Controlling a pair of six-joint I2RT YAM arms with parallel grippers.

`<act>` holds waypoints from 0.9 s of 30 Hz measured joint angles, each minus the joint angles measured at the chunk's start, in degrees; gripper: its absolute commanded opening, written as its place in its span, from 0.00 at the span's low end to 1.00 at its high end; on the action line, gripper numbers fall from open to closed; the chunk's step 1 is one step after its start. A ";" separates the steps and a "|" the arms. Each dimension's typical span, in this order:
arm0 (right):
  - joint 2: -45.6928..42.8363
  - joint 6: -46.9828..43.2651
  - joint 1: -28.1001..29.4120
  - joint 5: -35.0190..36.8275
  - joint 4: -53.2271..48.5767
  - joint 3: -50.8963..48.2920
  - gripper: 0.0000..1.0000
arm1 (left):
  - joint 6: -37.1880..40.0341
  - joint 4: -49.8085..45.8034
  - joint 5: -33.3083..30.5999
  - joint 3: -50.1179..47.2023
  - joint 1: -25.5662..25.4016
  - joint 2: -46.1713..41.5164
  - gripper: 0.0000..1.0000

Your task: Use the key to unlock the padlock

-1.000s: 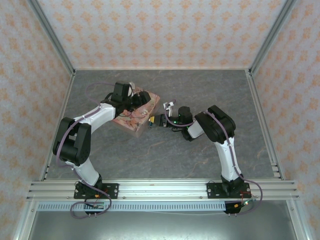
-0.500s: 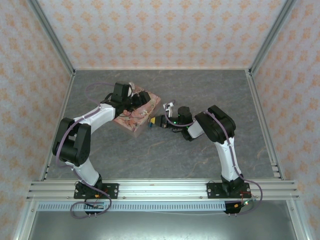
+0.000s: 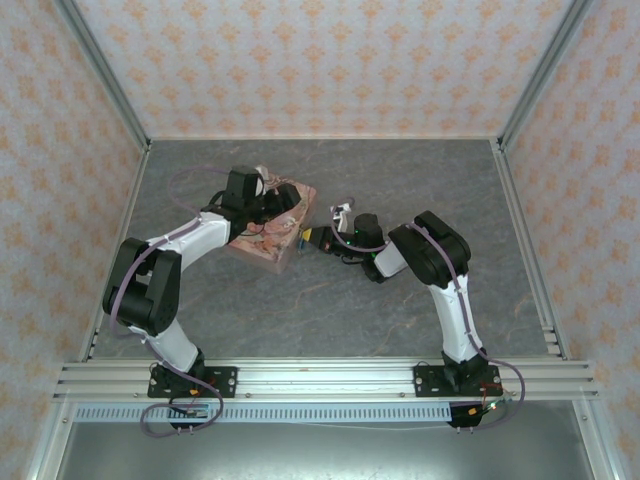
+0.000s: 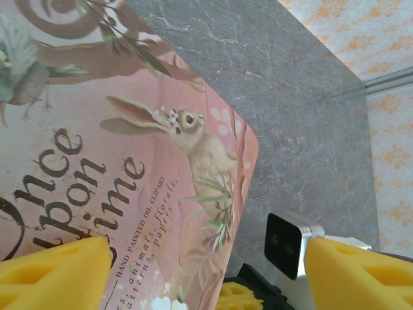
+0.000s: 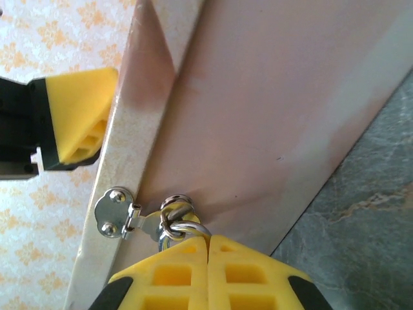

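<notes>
Pink bunny tin (image 4: pixel 148 194) sits on a grey marbled tabletop (image 3: pixel 420 180), little silver hasp (image 5: pixel 115 213) on its side. Orange-patterned wallpaper (image 3: pixel 330 60) on the walls all around.

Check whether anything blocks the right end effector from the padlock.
Nothing visible does: the shut right end effector meets the metal rings at the hasp of the tin. Whether those belong to the padlock is unclear.

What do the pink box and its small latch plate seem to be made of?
The pink box looks like painted tin: a matte pink wall beside a painted cream-and-pink rim. The latch plate is probably steel: shiny, silvery, with two rivets.
</notes>
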 measured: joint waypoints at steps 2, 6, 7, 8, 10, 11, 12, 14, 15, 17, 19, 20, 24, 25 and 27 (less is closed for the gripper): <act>-0.15 0.26 0.04 1.40 -0.07 -0.15 0.00 | 0.00 0.22 -0.33 -0.02 -0.22 0.00 0.80; -0.50 0.94 0.02 4.63 -0.02 -0.50 0.00 | 0.00 0.28 -0.59 -0.02 -0.44 0.02 0.80; -0.61 1.05 0.02 5.33 0.02 -0.50 0.00 | 0.02 0.28 -0.59 -0.02 -0.44 0.02 0.80; -0.76 1.25 0.02 6.03 0.00 -0.50 0.00 | 0.00 0.26 -0.63 -0.02 -0.44 0.02 0.80; -0.90 1.62 0.02 7.15 0.09 -0.50 0.00 | 0.02 0.26 -0.83 -0.02 -0.57 0.02 0.80; -0.92 1.84 0.02 7.61 0.17 -0.50 0.00 | 0.02 0.26 -1.03 -0.02 -0.63 0.02 0.80; -0.92 1.99 0.02 8.04 0.20 -0.50 0.00 | 0.02 0.26 -1.25 -0.02 -0.72 0.02 0.80; -0.98 2.29 -0.02 8.59 0.15 -0.48 0.00 | 0.00 0.26 -1.44 -0.02 -0.76 0.02 0.80; -1.03 2.32 -0.02 8.85 0.15 -0.48 0.00 | 0.02 0.28 -1.44 -0.02 -0.76 0.02 0.80; -1.20 2.27 -0.02 9.40 -0.17 -0.48 0.00 | 0.02 0.28 -1.44 -0.02 -0.76 0.02 0.79; -1.64 1.81 -0.13 10.12 -0.79 -0.50 0.00 | 0.00 0.26 -1.46 -0.02 -0.76 0.02 0.80; -2.10 1.36 -0.28 10.47 -1.36 -0.61 0.00 | 0.00 0.28 -1.46 -0.02 -0.76 0.02 0.80; -6.67 -1.92 -1.51 11.32 -4.31 -3.72 0.00 | -0.02 0.20 -1.38 -0.02 -0.76 -0.24 0.82; -8.09 -2.99 -1.86 11.45 -5.18 -4.61 0.00 | -0.02 0.02 -1.38 0.00 -0.87 -0.37 0.83; -12.00 -5.62 -2.71 11.98 -7.96 -6.60 0.00 | -0.02 -1.11 -1.33 0.35 -1.22 -0.63 0.84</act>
